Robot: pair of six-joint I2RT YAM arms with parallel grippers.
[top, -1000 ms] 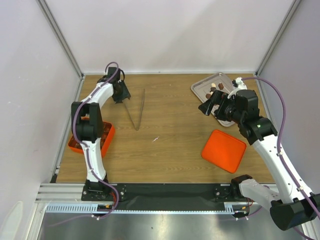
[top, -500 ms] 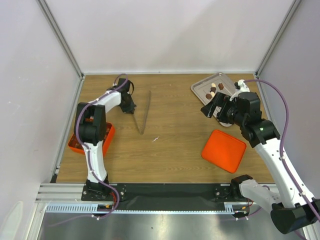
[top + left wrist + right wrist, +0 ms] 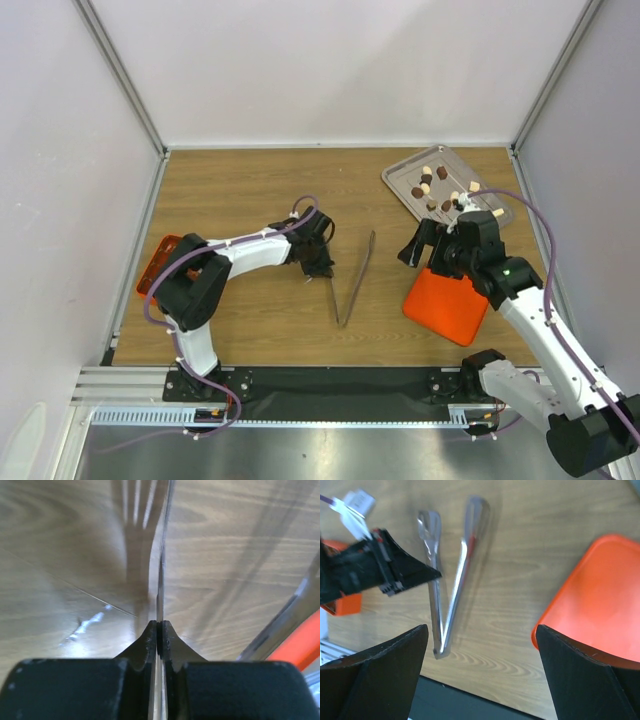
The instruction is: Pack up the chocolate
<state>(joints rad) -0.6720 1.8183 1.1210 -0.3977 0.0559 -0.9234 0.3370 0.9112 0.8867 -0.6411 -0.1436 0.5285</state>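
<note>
- from the right wrist, the tongs (image 3: 454,587) show whole, a v lying on the desk (image 3: 520,540); the left wrist view gives only one thin metal edge and part of their other arm.
- the left tool (image 3: 159,630) is pinched fully closed on that edge, at the middle of the desk.
- the orange lid (image 3: 447,300) lies flat at the near right.
- the right tool (image 3: 415,245) hangs over the lid's far left corner, spread wide and gripping nothing.
- the orange box (image 3: 157,268) sits at the left edge, mostly hidden under the left arm; i cannot tell its contents.
- far right, the metal tray (image 3: 400,177) holds the chocolate (image 3: 419,191), brown pieces and a few cream ones, untouched by either tool.
</note>
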